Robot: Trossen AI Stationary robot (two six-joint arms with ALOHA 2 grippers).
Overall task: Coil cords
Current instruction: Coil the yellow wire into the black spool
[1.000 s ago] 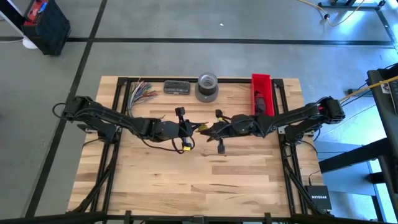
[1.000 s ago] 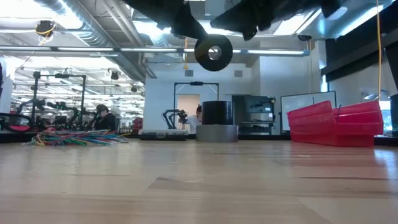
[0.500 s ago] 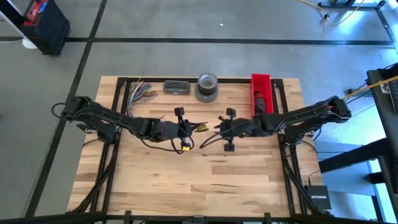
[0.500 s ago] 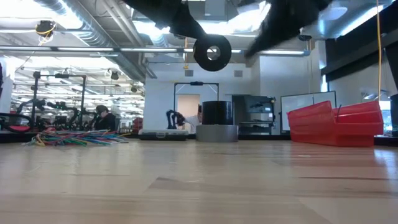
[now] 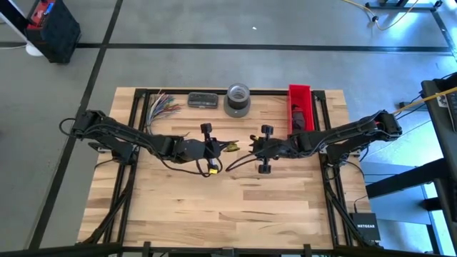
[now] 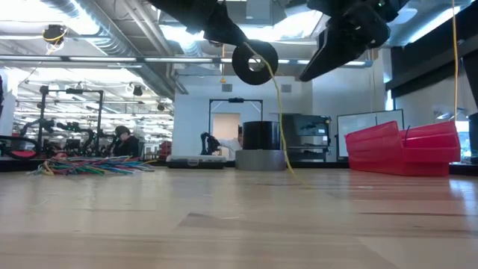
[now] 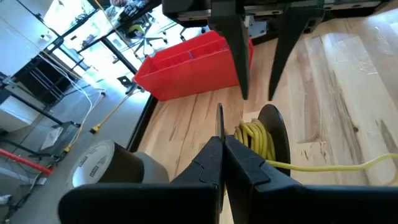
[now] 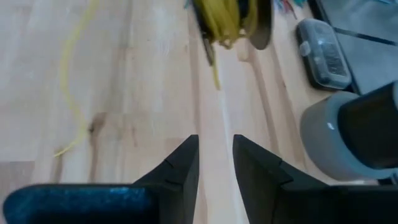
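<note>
The cord is a thin yellow one wound on a small black spool (image 7: 258,134), which hangs high over the middle of the table (image 6: 254,61). My left gripper (image 5: 223,147) is shut on the spool. The cord's free end (image 6: 281,112) drops from the spool to the tabletop and lies there in a loose curve (image 8: 70,74). My right gripper (image 5: 254,147) stands open a little to the right of the spool, tipped down, with nothing between its fingers (image 8: 214,155). My left gripper pinches one thin black flange of the spool (image 7: 219,121) at its rim between its two fingers. The fingers come from the table's left, slanting slightly down. The spool is lifted clear of the table, and the cord's free end hangs slack from it.
Along the far edge are a fan of multicoloured wires (image 5: 163,103), a flat grey case (image 5: 203,100), a grey tape roll (image 5: 238,100) and a red bin (image 5: 300,107). The near half of the wooden table (image 5: 214,207) is bare.
My right gripper has opened, let go of the cord, drawn back toward the table's right edge and tipped downward. The cord's free end has fallen and now hangs from the spool to the table. The spool has stayed where it was.
</note>
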